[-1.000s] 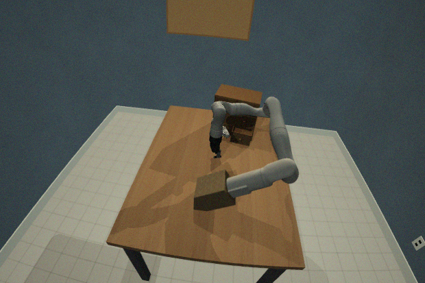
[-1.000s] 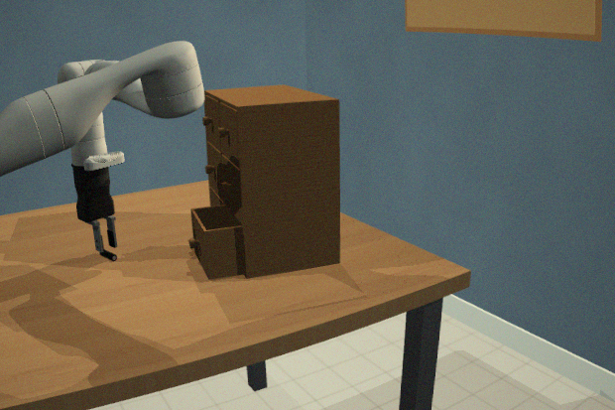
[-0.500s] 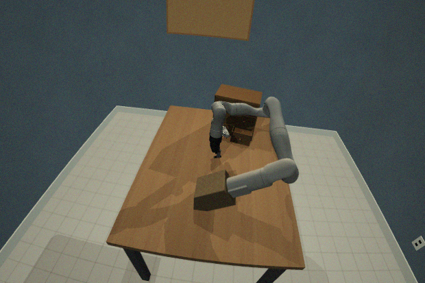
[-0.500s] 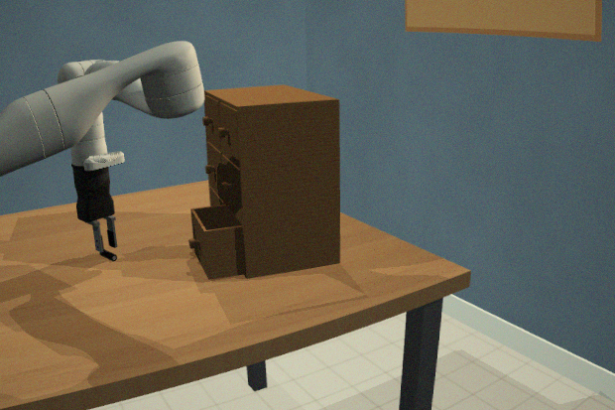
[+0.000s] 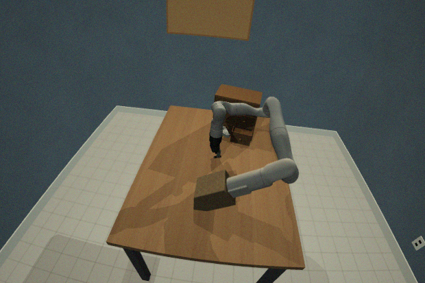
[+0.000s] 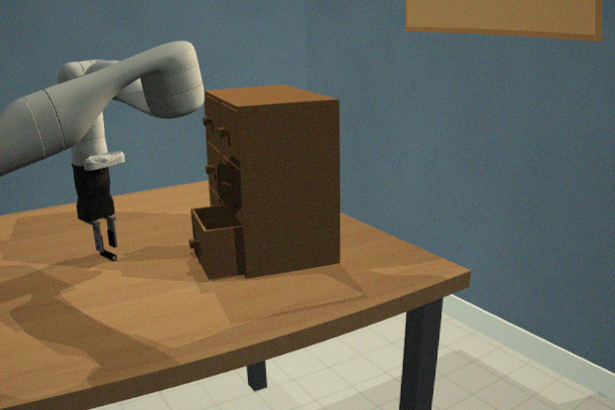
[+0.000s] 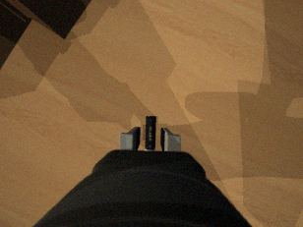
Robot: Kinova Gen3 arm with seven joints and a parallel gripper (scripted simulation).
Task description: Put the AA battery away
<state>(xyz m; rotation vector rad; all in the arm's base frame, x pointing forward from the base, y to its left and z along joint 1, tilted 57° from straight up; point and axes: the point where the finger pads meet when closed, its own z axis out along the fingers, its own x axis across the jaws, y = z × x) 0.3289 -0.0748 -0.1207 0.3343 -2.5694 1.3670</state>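
Observation:
A dark AA battery [image 5: 215, 157] [image 6: 108, 255] [image 7: 151, 131] lies on its side at table height. My gripper [image 5: 216, 153] [image 6: 107, 247] [image 7: 150, 136] points down and is partly open around the battery. The wrist view shows a gap between the battery and each finger. The brown chest [image 5: 238, 93] [image 6: 293, 186] stands upright at the back of the table. Its lower drawer on the right [image 5: 240, 138] [image 6: 222, 251] is pulled partly out, and its inside is too dark to show any contents. The other drawer fronts look pushed in, though shadow and the arm hide part of them.
The wooden table [image 5: 154, 231] [image 6: 322, 305] carries the arm's box-shaped base [image 5: 210, 192] in front of the chest. The arm [image 5: 280, 138] [image 6: 171, 76] bends round on the right and passes high before the chest front. A dark chest or drawer corner [image 7: 54, 14] shows at the wrist view's top left.

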